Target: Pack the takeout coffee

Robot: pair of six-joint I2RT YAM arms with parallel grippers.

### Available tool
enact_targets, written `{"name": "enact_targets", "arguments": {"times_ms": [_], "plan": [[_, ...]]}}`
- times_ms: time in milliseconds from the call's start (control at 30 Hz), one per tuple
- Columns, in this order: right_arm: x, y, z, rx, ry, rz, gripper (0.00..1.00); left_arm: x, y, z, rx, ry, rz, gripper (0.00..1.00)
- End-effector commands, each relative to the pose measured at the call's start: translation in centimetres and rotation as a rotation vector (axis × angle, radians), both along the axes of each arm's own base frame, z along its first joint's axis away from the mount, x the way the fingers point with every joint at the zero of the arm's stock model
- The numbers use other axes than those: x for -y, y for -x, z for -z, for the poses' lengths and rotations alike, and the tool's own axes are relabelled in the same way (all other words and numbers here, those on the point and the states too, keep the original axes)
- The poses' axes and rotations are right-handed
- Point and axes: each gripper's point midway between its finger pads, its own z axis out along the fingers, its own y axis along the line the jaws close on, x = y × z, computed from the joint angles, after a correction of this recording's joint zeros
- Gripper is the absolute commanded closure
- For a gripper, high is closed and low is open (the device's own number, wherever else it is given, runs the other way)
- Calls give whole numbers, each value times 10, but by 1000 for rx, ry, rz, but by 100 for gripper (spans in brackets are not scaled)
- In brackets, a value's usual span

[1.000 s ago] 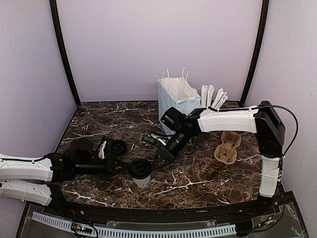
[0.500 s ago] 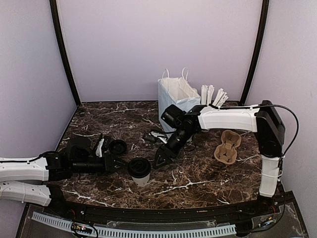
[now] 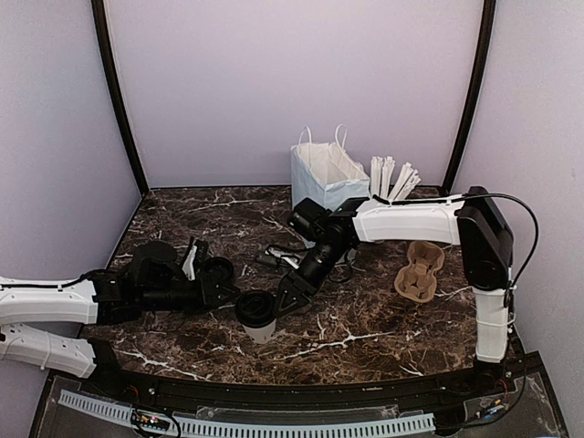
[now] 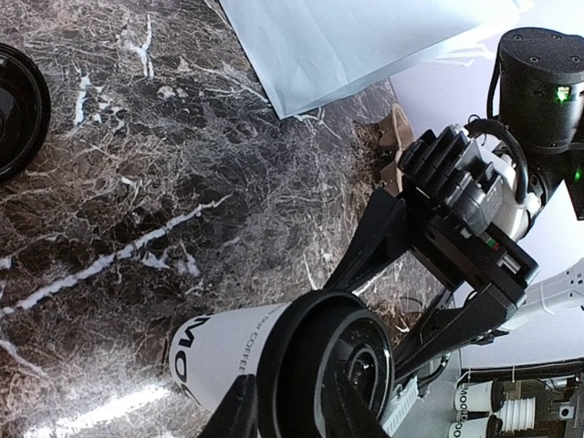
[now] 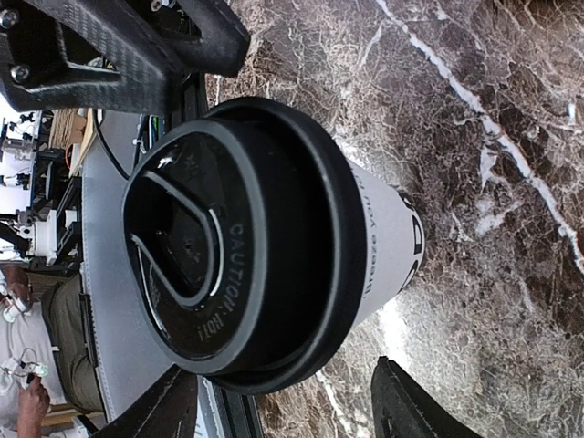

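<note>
The takeout coffee (image 3: 258,315), a small white cup with dark letters and a black lid, stands upright near the table's front middle. My left gripper (image 3: 228,294) is at the lid's left edge. In the left wrist view its fingertips (image 4: 239,411) stand a little apart, astride the lid's rim (image 4: 292,365), and I cannot tell whether they touch it. My right gripper (image 3: 283,299) is just right of the cup. In the right wrist view its fingers (image 5: 401,401) are wide apart with the cup (image 5: 246,237) just ahead of them, untouched. The white paper bag (image 3: 324,178) stands upright at the back.
A brown pulp cup carrier (image 3: 420,269) lies at the right. A white cup of long white sticks (image 3: 392,178) stands beside the bag. Loose black lids (image 3: 217,269) lie left of the coffee, and small dark items (image 3: 278,257) lie by the right arm.
My left gripper drew back slightly, but stayed by the lid's edge. My right gripper moved very slightly left, closer to the cup. The cup has not moved.
</note>
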Motion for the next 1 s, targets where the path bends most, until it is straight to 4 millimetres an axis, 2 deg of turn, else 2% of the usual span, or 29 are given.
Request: {"name": "enact_targets", "arguments": {"times_ms": [0, 167, 433, 667, 800, 867, 933, 967], "plan": [[-7, 1, -2, -29, -14, 3, 34, 5, -9, -6, 23, 23, -3, 76], [-8, 1, 8, -48, 7, 14, 34, 5, -10, 6, -10, 9, -1, 81], [-9, -2, 24, -69, 46, 33, 34, 1, 2, 33, -85, -17, 20, 84], [-7, -5, 30, -61, 64, 44, 34, -2, 6, 37, -82, -23, 34, 83], [-5, -10, 38, -49, 91, 61, 34, -4, 13, 55, -141, -64, 46, 85], [0, -20, 53, 3, 153, 101, 35, -9, 19, 73, -214, -99, 30, 89], [22, -46, 86, 153, 330, 206, 41, -21, 34, 96, -335, -164, 16, 98], [34, -55, 100, 212, 403, 239, 45, -23, 41, 103, -373, -181, 24, 99]]}}
